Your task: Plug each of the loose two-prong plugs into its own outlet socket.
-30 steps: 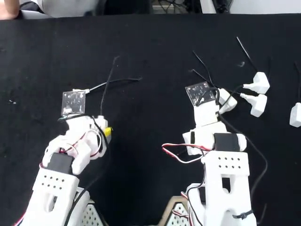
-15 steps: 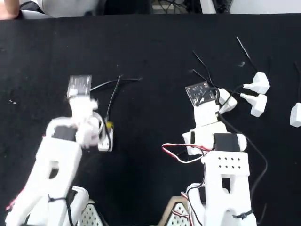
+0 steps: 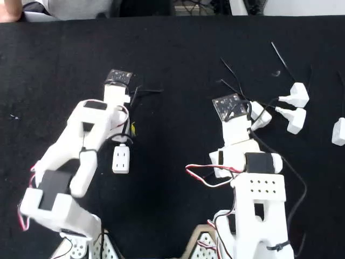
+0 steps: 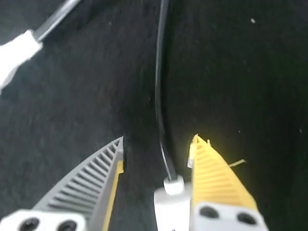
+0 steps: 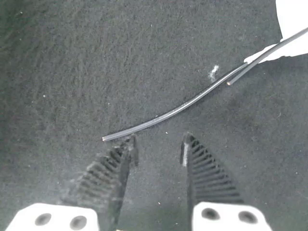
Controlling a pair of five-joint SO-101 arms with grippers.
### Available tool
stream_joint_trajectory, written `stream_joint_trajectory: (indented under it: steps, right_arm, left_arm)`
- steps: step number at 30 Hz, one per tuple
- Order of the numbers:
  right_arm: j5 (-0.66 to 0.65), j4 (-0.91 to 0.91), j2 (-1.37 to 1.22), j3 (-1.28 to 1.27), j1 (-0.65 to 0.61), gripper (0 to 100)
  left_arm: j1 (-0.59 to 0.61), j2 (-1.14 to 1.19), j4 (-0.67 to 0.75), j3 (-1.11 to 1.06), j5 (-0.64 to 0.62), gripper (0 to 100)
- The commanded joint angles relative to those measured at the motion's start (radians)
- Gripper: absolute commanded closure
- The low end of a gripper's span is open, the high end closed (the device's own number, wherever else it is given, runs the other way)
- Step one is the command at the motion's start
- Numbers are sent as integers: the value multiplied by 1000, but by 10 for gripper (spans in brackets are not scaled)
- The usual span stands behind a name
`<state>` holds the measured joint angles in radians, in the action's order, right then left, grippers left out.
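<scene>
A white outlet socket (image 3: 121, 159) lies flat on the black table, its black cord (image 3: 127, 116) running away from it. My left gripper (image 4: 158, 139) is open, and that cord (image 4: 161, 96) passes between the grey and yellow fingers down to the socket's white end (image 4: 171, 195). In the high view the left gripper (image 3: 129, 128) hangs just beyond the socket. A white plug body (image 4: 14, 53) lies farther off. My right gripper (image 5: 159, 138) is open over bare cloth, near a thin black cord (image 5: 168, 113). Three white plugs (image 3: 261, 115), (image 3: 296, 94), (image 3: 296, 120) lie right of the right arm.
Another white piece (image 3: 338, 132) sits at the table's right edge. Loose black cords (image 3: 229, 73) trail behind the plugs. The right arm's base (image 3: 259, 205) and red wiring (image 3: 202, 172) occupy the near middle. Open cloth stretches across the far left.
The left arm has stretched out and swung right, uncovering the white socket on the table. The right arm and the plugs have not moved.
</scene>
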<state>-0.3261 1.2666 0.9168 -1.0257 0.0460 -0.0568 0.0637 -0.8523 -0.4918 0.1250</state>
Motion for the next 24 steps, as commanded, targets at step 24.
stream_joint_trajectory:
  steps: [24]
  right_arm:
    - [-2,-20,27,5,17,839]
  left_arm:
    - [27,-126,-261,99,-957,967]
